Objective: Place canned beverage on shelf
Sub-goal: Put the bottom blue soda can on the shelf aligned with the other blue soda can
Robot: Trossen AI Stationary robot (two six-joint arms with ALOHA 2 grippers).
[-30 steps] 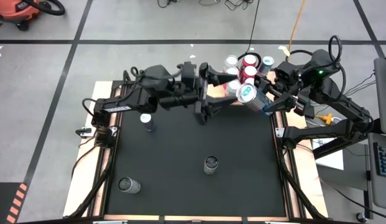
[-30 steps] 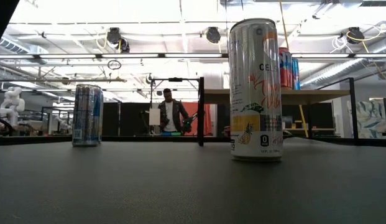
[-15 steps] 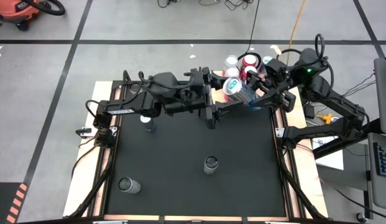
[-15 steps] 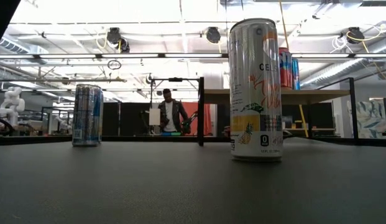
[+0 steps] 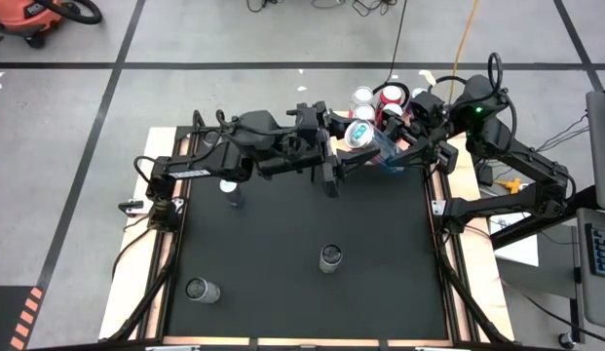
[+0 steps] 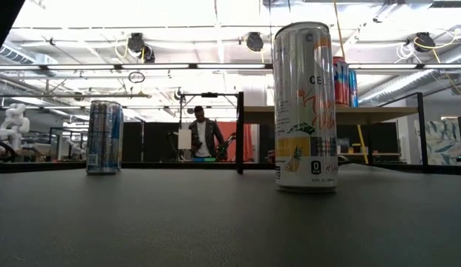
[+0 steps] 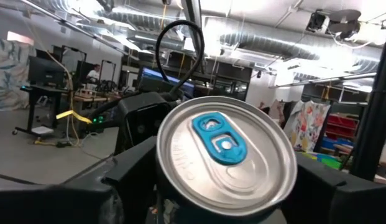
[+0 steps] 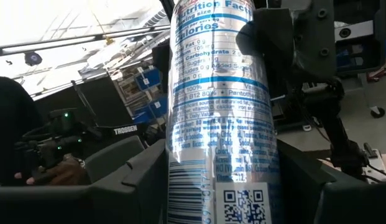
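- While three loose cans point(image 5: 330, 257) stood untouched on the near and middle table point(image 5: 380, 224), all the change of the last second happened at the far edge.
- Above the far table, the right gripper point(image 5: 395, 148) had carried the can point(image 5: 361, 136) leftward, away from the shelf's right side and toward the left arm. Its fingers stayed pinched on the can's body, which lay tilted with the blue-tabbed top pointing left and up.
- Meeting it there, the left gripper point(image 5: 341, 148) had moved in until the can's top filled its wrist view. Its fingers stood spread either side of that top, narrower than a second before, and showed no firm press on the metal yet.
- Judged from this, a handover was under way: the can hung in the air between the two grippers, carried by the right one alone, so it should not let go until the left had truly clamped.
- Farther back, the shelf point(image 6: 378, 113) already held a cluster of cans point(image 5: 380, 97) around its middle. The held can was just in front of them and not yet on the board, so the placing itself remained to be done.
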